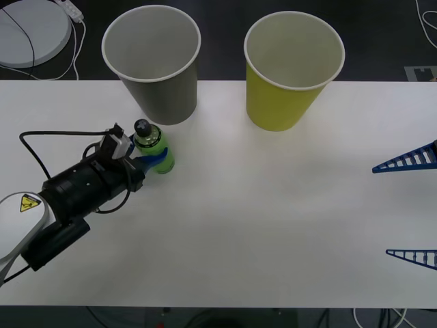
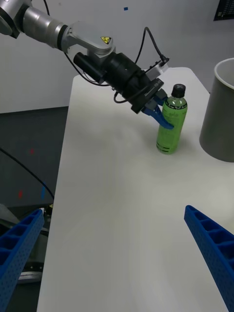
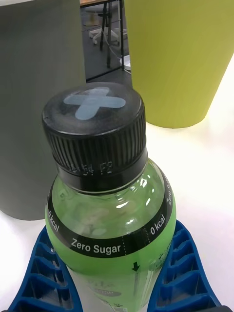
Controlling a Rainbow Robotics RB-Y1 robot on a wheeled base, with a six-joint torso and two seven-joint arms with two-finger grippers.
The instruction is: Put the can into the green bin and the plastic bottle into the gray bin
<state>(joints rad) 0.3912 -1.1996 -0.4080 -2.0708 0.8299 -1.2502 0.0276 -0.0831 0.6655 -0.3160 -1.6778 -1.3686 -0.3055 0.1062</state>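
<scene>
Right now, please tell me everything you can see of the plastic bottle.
The plastic bottle is small and clear, filled with bright green liquid, with a ribbed black screw cap and a band reading "Zero Sugar". It stands upright on the white table, just before the gray bin. The left gripper closes its blue fingers around it.

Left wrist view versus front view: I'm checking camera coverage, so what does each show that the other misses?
Left wrist view alone: the pale cross on the plastic bottle's black cap, the "Zero Sugar" band, and blue fingers on both sides of the bottle.
Front view alone: the whole white table, the pale insides of both bins, the left gripper with its arm, and the right gripper open at the right edge.
Both: the bottle upright before the gray bin, with the green bin beside it.
</scene>
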